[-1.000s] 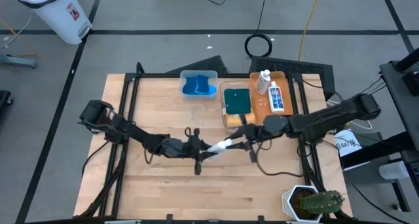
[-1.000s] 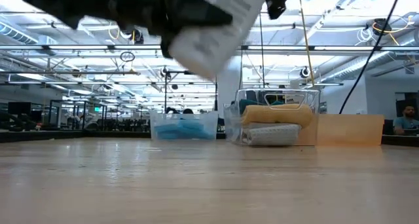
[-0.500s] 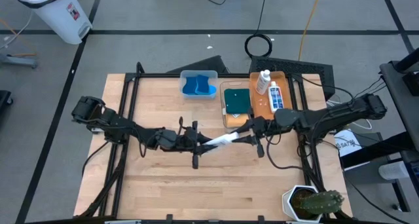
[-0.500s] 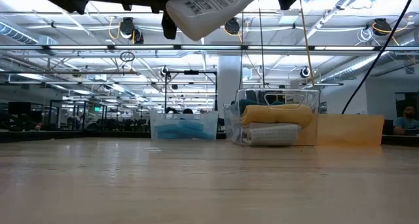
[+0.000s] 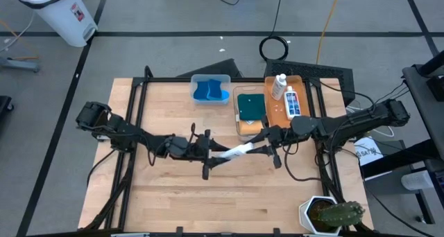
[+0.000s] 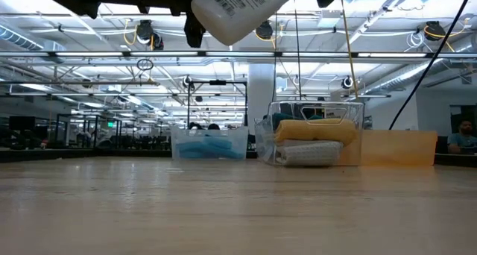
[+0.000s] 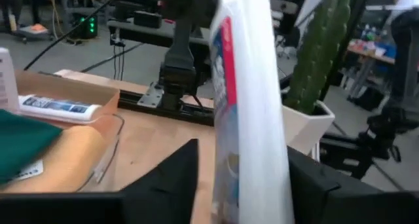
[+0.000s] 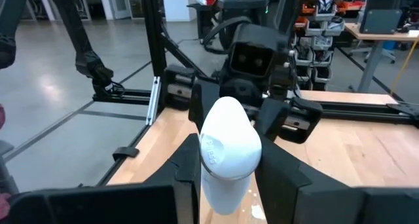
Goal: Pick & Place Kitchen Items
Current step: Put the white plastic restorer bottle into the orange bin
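A white bottle (image 5: 238, 151) with a printed label hangs in the air over the table's middle, between my two grippers. In the low view the bottle (image 6: 242, 5) is high above the wood, tilted. My left gripper (image 5: 219, 156) comes from the table's left and my right gripper (image 5: 259, 145) from the right; my right gripper is shut on one end of the bottle, and my left gripper is opening at the other. Two more white bottles (image 5: 292, 103) lie in the orange tray (image 5: 273, 112). A dark green cloth (image 5: 251, 106), a mustard-yellow cloth (image 6: 313, 130) and a grey cloth (image 6: 309, 152) lie stacked in a clear bin. Blue cloth pieces (image 5: 210, 91) lie in another bin. My left gripper has the bottle's left end (image 7: 252, 185) between its two fingers (image 7: 173, 178). The fingers come level from the table's left and lie along the bottle, which is clear of the table. My right gripper pinches the bottle's rounded right end (image 8: 229, 149) between its two fingers (image 8: 278, 168). The fingers come level from the table's right.
The clear bin (image 5: 240, 126) and the orange tray stand just beyond my right gripper, toward the far edge. A potted cactus (image 5: 331, 214) stands at the near right corner. Bare wood (image 5: 180, 202) lies toward the near edge.
The bottle has risen higher above the table and tipped closer to level. Both grippers have risen a little with it.
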Action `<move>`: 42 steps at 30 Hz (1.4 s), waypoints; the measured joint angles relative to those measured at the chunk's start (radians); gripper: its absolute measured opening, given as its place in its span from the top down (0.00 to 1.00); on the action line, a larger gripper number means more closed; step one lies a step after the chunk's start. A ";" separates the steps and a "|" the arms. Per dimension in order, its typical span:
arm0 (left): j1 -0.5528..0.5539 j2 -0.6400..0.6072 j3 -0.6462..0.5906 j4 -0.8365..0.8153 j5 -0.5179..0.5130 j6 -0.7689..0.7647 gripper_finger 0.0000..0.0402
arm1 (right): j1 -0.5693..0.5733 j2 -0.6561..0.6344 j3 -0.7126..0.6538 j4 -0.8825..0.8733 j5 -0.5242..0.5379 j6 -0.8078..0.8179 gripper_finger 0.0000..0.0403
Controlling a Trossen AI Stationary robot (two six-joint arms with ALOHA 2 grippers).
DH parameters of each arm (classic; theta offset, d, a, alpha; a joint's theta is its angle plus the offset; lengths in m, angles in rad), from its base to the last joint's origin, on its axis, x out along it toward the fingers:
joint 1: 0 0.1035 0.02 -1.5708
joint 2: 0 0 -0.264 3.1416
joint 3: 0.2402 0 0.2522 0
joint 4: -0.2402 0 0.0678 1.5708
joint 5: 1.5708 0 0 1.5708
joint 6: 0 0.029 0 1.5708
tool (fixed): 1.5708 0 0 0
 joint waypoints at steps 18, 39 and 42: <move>0.014 -0.022 0.002 0.009 0.033 0.005 0.13 | -0.001 -0.223 0.002 -0.242 0.152 -0.007 0.80; 0.014 -0.022 0.002 -0.070 0.051 -0.010 0.13 | -0.043 -0.425 0.001 -0.609 0.835 0.034 0.80; 0.015 -0.022 0.002 -0.078 0.045 -0.010 0.13 | -0.078 -0.432 0.001 -0.711 0.934 0.100 0.80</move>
